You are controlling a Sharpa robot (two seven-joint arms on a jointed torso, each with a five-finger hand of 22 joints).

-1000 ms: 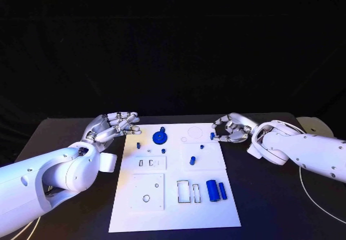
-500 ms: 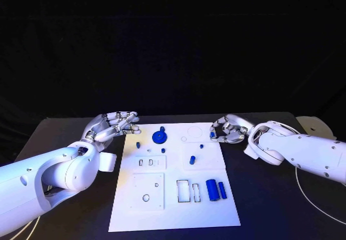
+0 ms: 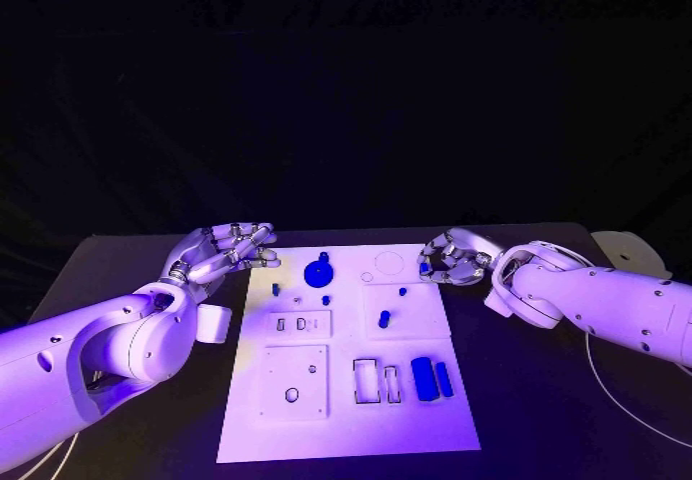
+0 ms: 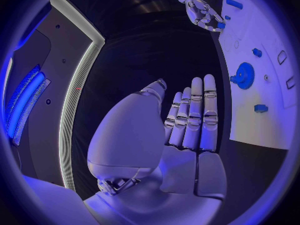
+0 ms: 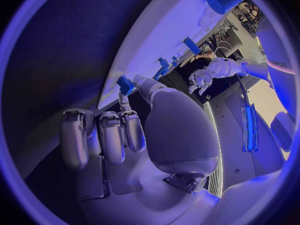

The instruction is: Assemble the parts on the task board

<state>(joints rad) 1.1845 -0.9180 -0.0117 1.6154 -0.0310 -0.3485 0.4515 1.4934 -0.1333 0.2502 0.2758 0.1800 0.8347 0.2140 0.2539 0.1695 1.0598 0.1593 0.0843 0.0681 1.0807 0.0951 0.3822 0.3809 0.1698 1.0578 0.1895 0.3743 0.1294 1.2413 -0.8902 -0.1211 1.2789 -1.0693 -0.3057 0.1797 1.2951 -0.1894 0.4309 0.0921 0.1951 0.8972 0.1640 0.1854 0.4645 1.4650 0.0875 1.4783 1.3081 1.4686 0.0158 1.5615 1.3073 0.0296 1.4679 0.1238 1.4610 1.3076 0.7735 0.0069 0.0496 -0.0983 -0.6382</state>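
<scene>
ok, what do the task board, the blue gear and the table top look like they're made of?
Task board: looks like rigid white plastic or painted sheet, matte, with crisp cut-out slots.
Blue gear: probably moulded or printed plastic; uniform saturated blue, toothed rim clear in the left wrist view.
Table: black and matte, without visible reflections; whether cloth or laminate cannot be told.

You've got a black table (image 3: 130, 270) up front, dark backdrop (image 3: 346, 110) behind it, and purple light everywhere.

Task board (image 3: 346, 420) near half holds plate, blue cylinders; blue gear (image 3: 319, 271), pegs crowd far end between hands
</scene>
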